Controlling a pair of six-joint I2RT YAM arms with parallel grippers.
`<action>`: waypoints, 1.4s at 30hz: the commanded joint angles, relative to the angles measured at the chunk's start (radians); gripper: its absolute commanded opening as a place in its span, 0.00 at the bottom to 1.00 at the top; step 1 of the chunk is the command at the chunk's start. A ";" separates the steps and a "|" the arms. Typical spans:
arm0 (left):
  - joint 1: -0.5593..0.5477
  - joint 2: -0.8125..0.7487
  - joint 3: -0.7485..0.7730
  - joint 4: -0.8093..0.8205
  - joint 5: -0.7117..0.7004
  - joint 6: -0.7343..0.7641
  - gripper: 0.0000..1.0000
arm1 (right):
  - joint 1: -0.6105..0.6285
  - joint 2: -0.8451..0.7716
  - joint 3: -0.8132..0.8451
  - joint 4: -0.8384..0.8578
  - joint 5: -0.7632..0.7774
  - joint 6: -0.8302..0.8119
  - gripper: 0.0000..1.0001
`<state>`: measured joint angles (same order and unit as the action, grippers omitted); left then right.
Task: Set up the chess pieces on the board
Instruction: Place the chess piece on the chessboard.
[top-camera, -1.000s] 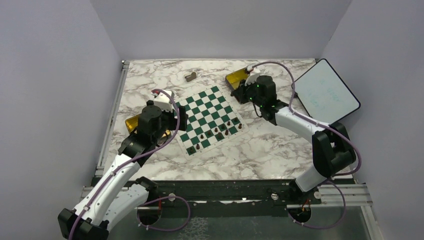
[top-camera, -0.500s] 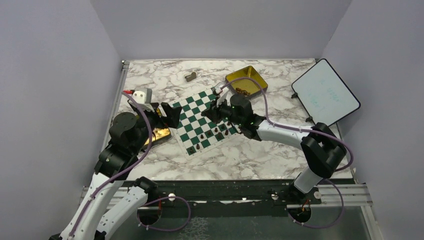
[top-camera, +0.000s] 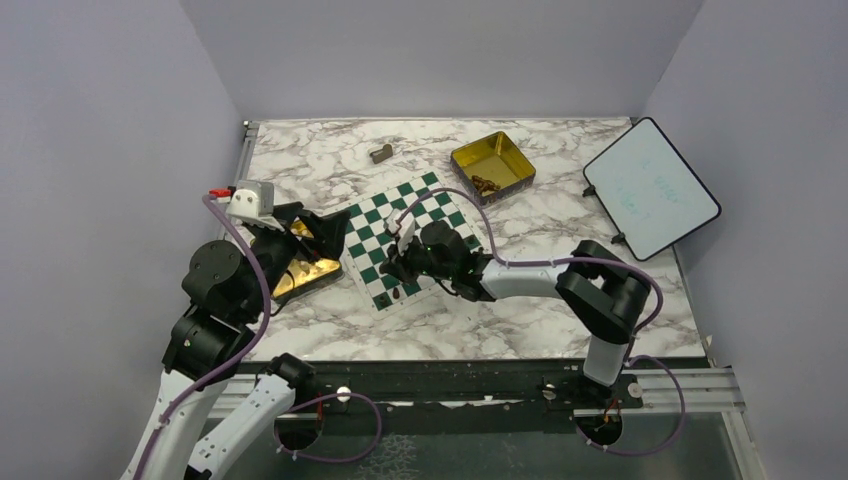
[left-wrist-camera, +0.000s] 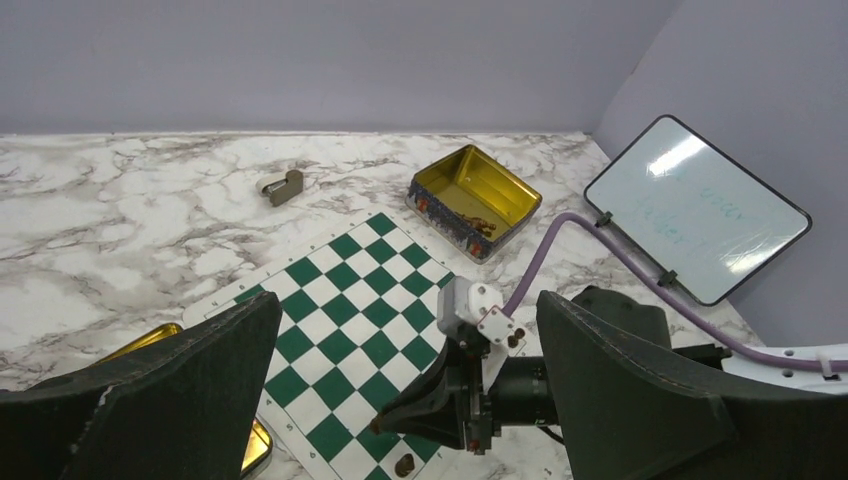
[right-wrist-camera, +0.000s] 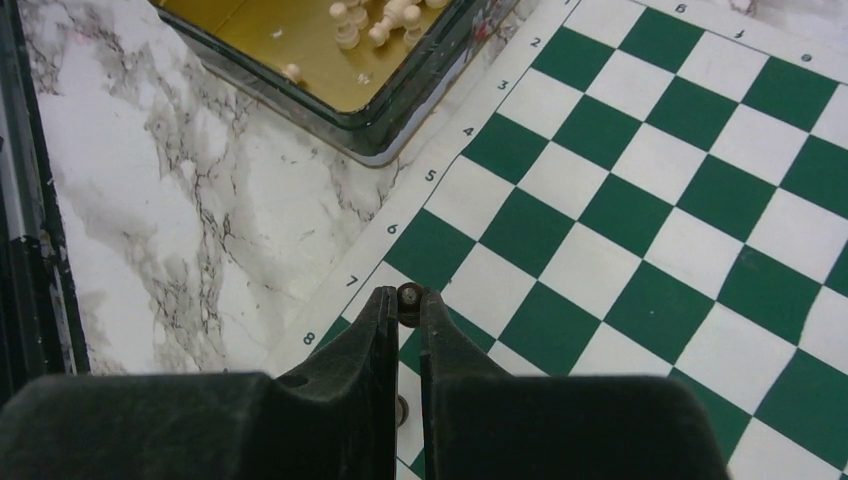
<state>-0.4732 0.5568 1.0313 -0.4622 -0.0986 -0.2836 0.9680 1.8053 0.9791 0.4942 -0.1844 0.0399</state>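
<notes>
The green and white board (top-camera: 415, 212) lies mid-table; it also shows in the left wrist view (left-wrist-camera: 345, 295) and the right wrist view (right-wrist-camera: 650, 200). My right gripper (top-camera: 392, 268) is low over the board's near left corner, shut on a dark brown chess piece (right-wrist-camera: 408, 300) held at the fingertips (right-wrist-camera: 405, 298). Another piece (top-camera: 397, 294) stands on the near edge row, also in the left wrist view (left-wrist-camera: 404, 465). The right arm hides some of the other pieces on the board. My left gripper (top-camera: 300, 225) is open and empty, raised left of the board (left-wrist-camera: 408, 310).
A gold tin (top-camera: 492, 160) holding dark pieces (top-camera: 486, 184) stands behind the board. A second gold tin (top-camera: 300, 272) with cream pieces (right-wrist-camera: 380, 20) lies at the board's left. A grey-tan block (top-camera: 380, 153) is at the back. A white panel (top-camera: 651, 187) leans at right.
My right arm swung from the back gold tin across the board to its near left corner, carrying a piece. My left arm lifted and drew back to the left.
</notes>
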 joint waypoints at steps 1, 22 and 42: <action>0.004 -0.015 0.026 -0.026 -0.023 0.009 0.99 | 0.033 0.054 0.044 0.006 0.034 -0.059 0.04; 0.001 -0.026 0.004 -0.027 -0.035 0.030 0.99 | 0.038 0.125 0.088 -0.108 0.113 -0.049 0.05; -0.001 -0.021 -0.011 -0.018 -0.031 0.026 0.99 | 0.038 0.144 0.102 -0.150 0.112 -0.012 0.05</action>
<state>-0.4732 0.5415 1.0298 -0.4831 -0.1181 -0.2672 1.0004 1.9377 1.0626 0.3485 -0.0872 0.0029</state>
